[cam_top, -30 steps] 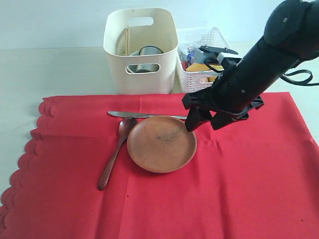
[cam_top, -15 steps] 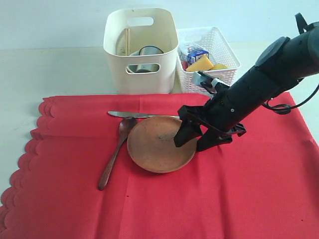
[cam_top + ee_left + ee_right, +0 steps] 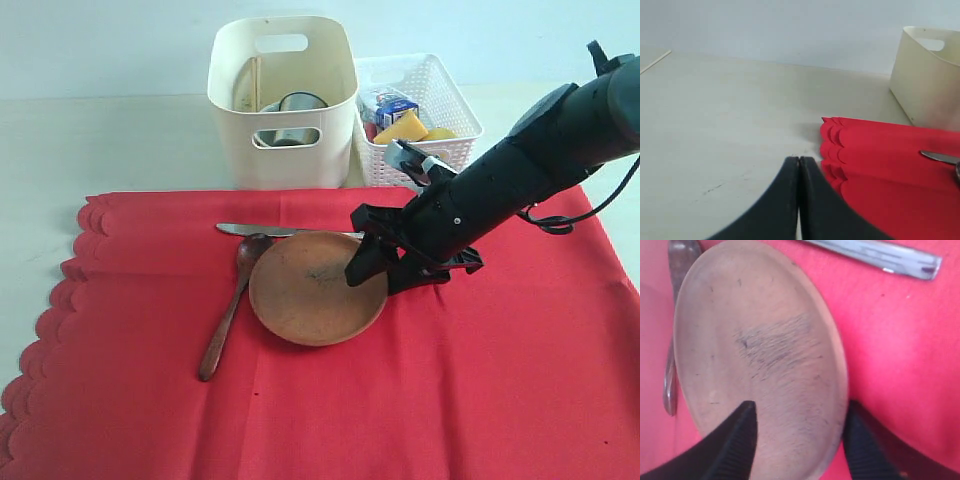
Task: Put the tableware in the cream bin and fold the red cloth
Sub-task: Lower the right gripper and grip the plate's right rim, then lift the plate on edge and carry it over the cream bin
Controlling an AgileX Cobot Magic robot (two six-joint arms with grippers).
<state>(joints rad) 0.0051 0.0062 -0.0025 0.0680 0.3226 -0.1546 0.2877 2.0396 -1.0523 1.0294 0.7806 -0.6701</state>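
A round brown plate [image 3: 310,290] [image 3: 755,350] lies on the red cloth [image 3: 450,380] [image 3: 900,340] [image 3: 880,170]. My right gripper [image 3: 377,283] [image 3: 801,407] stands open astride the plate's right rim, one finger on the plate and the other on the cloth just outside it. A metal knife [image 3: 260,230] [image 3: 875,255] lies behind the plate, a dark wooden spoon [image 3: 230,300] [image 3: 670,385] to its left. Inside the cream bin [image 3: 285,160] [image 3: 927,80] are a steel cup [image 3: 295,103] and chopsticks [image 3: 256,85]. My left gripper [image 3: 799,159] is shut and empty above the bare table beside the cloth's scalloped edge.
A white lattice basket [image 3: 440,150] stands right of the cream bin, holding a milk carton [image 3: 390,105] and a cheese wedge [image 3: 405,128]. The pale table [image 3: 715,125] runs bare to the left of the cloth.
My right arm came down and to the left, setting its fingers over the plate's right rim, and the jaws have narrowed. The plate slid slightly left. The left gripper is unchanged.
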